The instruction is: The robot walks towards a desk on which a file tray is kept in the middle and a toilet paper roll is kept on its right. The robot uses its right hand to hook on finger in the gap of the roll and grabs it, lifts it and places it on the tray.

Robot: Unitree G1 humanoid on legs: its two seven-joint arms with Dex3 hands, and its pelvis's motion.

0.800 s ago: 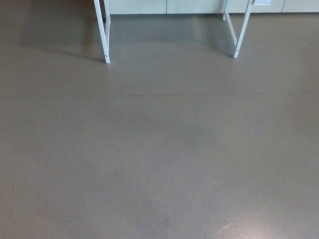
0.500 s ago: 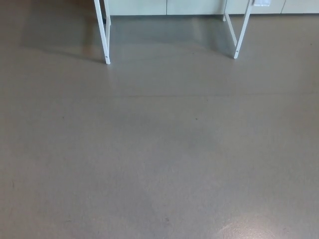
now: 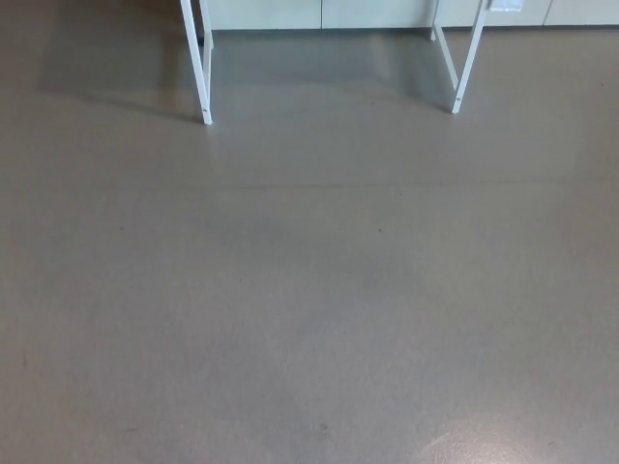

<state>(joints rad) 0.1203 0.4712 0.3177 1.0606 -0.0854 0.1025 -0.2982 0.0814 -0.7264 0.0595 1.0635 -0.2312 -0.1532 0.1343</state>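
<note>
Almost nothing has changed over the last moments: the left table leg (image 3: pixel 201 68) and the right table leg (image 3: pixel 466 63) sit a hair lower and further left in the head view than before. That reads as a small camera shift, not a real advance. By my judgement the walk toward the table has barely begun, and the feet of the legs stand well ahead. Neither the right robot hand nor the left robot hand shows, so I cannot tell how their fingers are set, and nothing can be placed relative to them. The toilet paper roll and the file tray are out of view, presumably on the table top above the picture's upper edge. The floor (image 3: pixel 309 290) is smooth, grey-brown and bare, with a faint seam across it and a soft glare (image 3: pixel 484 447) at the bottom right. Pale cabinet fronts (image 3: pixel 319 12) run behind the legs.
</note>
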